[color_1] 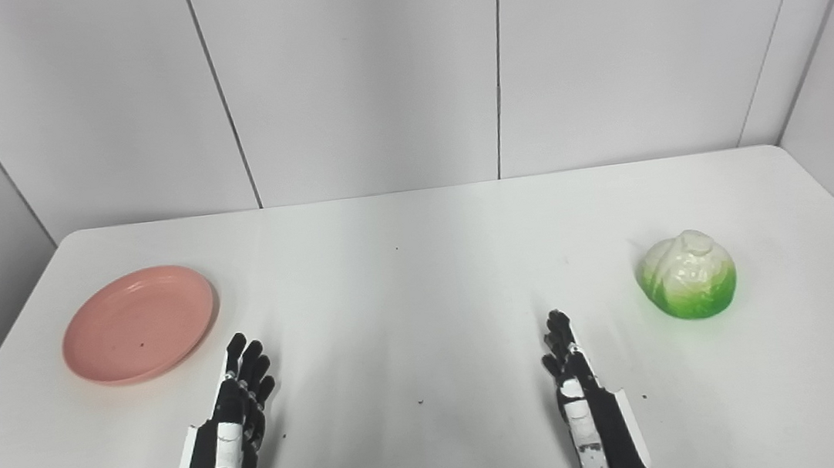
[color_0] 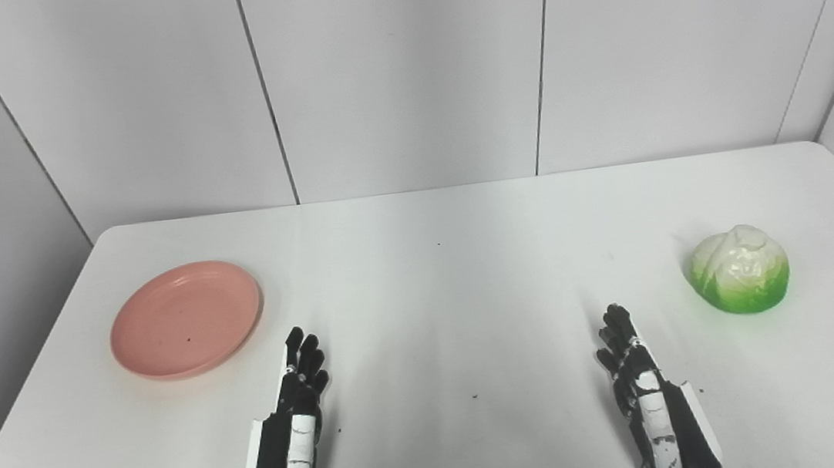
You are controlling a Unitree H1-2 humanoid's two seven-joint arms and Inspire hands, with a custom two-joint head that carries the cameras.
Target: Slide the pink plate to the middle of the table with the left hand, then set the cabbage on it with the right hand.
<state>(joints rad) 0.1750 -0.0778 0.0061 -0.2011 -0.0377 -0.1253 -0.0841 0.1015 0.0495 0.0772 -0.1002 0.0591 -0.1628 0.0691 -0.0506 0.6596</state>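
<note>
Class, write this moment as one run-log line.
stage: start | plate: table's left, empty | cabbage: table's right | left hand: open, beside plate | right hand: open, short of cabbage

White table [color_0: 422, 280], grey panelled walls [color_0: 400, 73]

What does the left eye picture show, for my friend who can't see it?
A white table holds a pink plate on the left and a green-and-white cabbage on the right. Two black robot hands, left hand and right hand, are open near the front, touching neither.
</note>
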